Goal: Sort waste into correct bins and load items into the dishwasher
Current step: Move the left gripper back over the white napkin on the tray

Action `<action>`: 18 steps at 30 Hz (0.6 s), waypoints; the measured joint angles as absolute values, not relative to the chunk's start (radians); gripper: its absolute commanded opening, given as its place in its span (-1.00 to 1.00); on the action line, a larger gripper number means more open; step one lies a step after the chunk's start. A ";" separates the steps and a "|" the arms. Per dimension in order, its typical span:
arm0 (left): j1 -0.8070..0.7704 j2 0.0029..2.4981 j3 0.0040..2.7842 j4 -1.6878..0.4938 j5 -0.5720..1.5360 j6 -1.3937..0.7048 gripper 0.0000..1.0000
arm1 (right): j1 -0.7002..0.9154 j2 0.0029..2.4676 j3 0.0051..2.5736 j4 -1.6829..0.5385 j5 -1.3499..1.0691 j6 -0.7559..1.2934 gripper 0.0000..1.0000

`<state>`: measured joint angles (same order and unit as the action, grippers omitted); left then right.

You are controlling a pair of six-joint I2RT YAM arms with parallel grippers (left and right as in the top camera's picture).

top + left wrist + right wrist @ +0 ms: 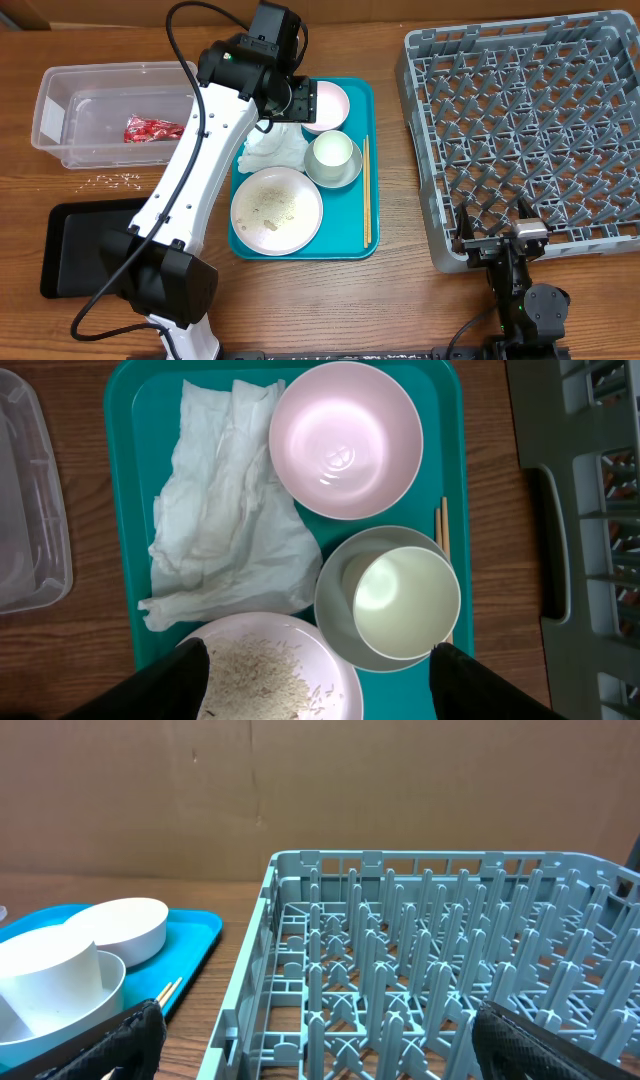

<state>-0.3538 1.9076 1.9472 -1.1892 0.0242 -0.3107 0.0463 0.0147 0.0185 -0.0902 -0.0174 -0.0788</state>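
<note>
On the teal tray [350,235] lie a crumpled white napkin [275,148], a pink-white bowl [327,105], a white cup [333,152] standing in a grey bowl [345,178], a white plate [277,208] with rice crumbs, and chopsticks [366,190]. My left gripper [290,97] hovers open above the napkin and bowl. In the left wrist view its jaws [320,685] are spread over the plate [265,670], with the napkin [225,520], bowl [345,438] and cup [405,603] ahead. My right gripper [495,235] is open and empty at the dish rack's [530,130] front edge.
The clear tub [60,105] at the far left holds a red scrap [152,130]. The black tray [85,245] lies in front of it, partly under my left arm. Loose rice grains [118,180] lie on the wood between them. The right wrist view shows the rack [430,950] close ahead.
</note>
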 measured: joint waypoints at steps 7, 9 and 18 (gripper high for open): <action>-0.354 1.908 1.947 -1.190 0.021 -0.311 0.48 | 0.047 0.015 0.019 -0.091 -0.017 -0.079 1.00; -0.354 1.908 1.947 -1.190 0.021 -0.311 0.49 | 0.047 0.015 0.019 -0.090 -0.017 -0.078 1.00; -0.354 1.908 1.947 -1.194 0.021 -0.310 0.67 | 0.046 0.015 0.019 -0.090 -0.017 -0.079 1.00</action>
